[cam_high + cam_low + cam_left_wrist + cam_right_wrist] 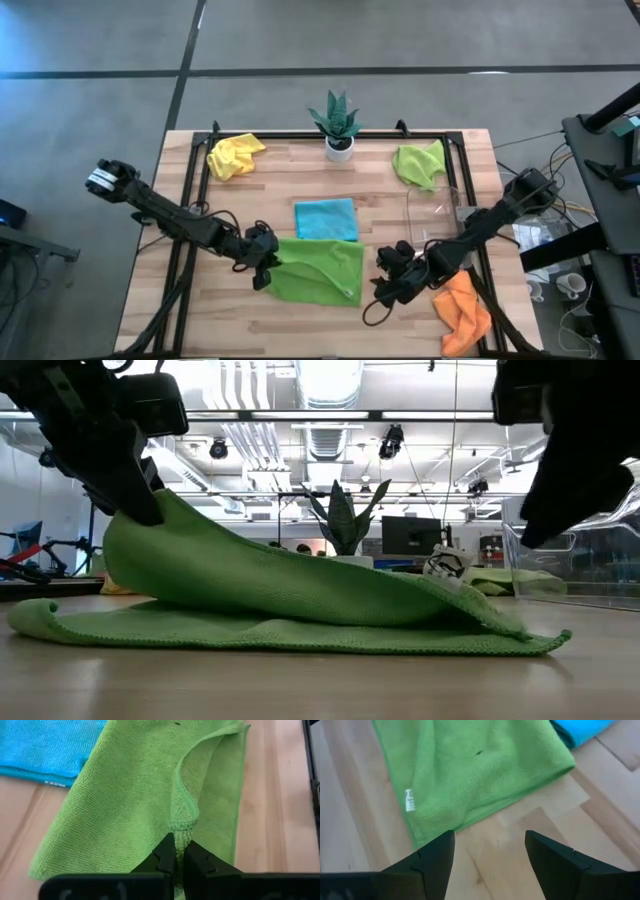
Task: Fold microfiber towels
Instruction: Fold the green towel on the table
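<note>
left gripper [179, 856] pinching green towel [130, 795] edge, high view hides pinch

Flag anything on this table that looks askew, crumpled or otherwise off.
Three towels lie bunched, not flat: the yellow towel at a far corner, a green towel beside the clear tray, and the orange towel at the near right corner. The blue towel is folded neatly.

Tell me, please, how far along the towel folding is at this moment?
Done: the light blue towel lies folded flat. In hand: the left gripper pinches an edge of the spread lime green towel, lifting it; the right gripper waits open beside it. Left: the yellow, second green and orange towels lie crumpled.
</note>
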`<move>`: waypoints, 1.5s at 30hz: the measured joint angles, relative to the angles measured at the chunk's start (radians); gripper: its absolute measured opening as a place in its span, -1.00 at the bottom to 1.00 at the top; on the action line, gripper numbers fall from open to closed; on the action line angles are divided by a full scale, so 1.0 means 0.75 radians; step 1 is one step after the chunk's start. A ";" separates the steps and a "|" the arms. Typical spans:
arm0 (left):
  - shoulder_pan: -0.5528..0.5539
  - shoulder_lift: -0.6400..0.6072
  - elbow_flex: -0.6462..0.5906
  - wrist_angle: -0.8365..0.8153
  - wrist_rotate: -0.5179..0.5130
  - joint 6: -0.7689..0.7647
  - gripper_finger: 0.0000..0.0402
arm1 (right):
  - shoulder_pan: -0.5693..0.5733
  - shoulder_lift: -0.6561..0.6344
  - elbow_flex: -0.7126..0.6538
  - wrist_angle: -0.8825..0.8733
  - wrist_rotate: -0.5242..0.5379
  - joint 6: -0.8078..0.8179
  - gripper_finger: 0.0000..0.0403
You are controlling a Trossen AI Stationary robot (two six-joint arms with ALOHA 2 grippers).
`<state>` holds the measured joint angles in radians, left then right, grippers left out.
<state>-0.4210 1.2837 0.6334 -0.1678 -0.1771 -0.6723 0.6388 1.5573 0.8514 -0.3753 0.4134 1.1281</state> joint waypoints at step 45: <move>0.000 -0.007 0.000 -0.008 -0.077 0.018 -1.00 | 0.026 0.765 0.936 -0.824 0.254 -0.490 -0.33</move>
<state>-0.4210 1.2785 0.6334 -0.1738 -0.2346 -0.6587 0.6582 2.1311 1.5532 -0.9932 0.6037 0.7605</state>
